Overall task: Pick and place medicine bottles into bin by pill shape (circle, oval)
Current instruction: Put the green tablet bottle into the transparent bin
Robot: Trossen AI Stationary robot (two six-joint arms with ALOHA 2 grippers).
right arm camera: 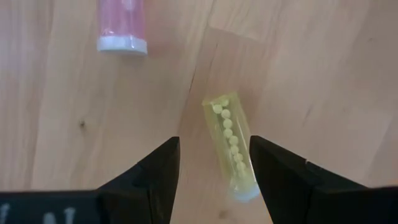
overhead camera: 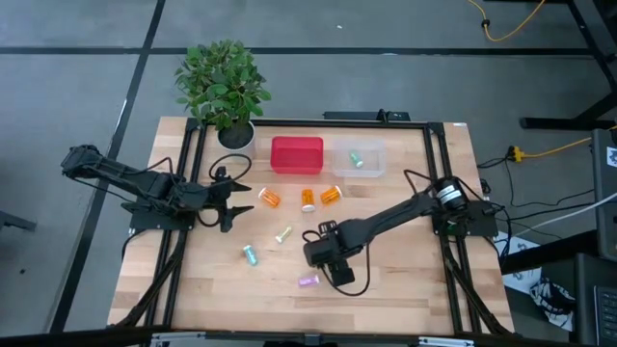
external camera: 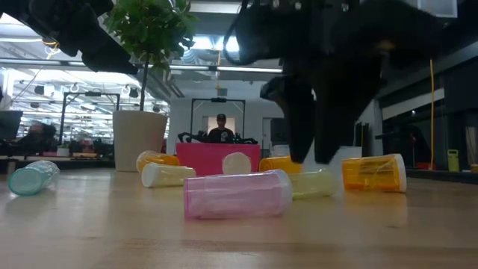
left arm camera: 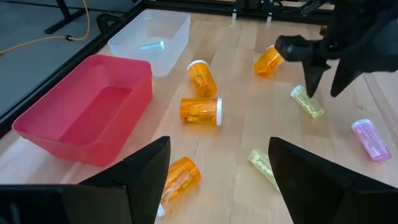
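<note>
My right gripper [overhead camera: 320, 241] points down, open, over a pale yellow medicine bottle [right arm camera: 231, 146] that lies on its side on the table. Its fingers stand on either side of the bottle without touching it. In the low view they [external camera: 314, 153] reach down to the top of that bottle [external camera: 314, 183]. A purple bottle [overhead camera: 308, 280] lies nearer the front edge. A second pale yellow bottle [overhead camera: 282, 234], a teal one [overhead camera: 250, 254] and several orange ones [overhead camera: 308, 199] also lie on their sides. My left gripper [overhead camera: 241, 198] waits open at the table's left. The red bin [overhead camera: 296, 156] holds nothing.
A clear bin [overhead camera: 359, 159] right of the red one holds a teal bottle [overhead camera: 355, 159]. A potted plant [overhead camera: 224, 87] stands at the far left corner. A dark frame rail [overhead camera: 318, 122] runs round the table. A person shows in the room beyond [external camera: 220, 128].
</note>
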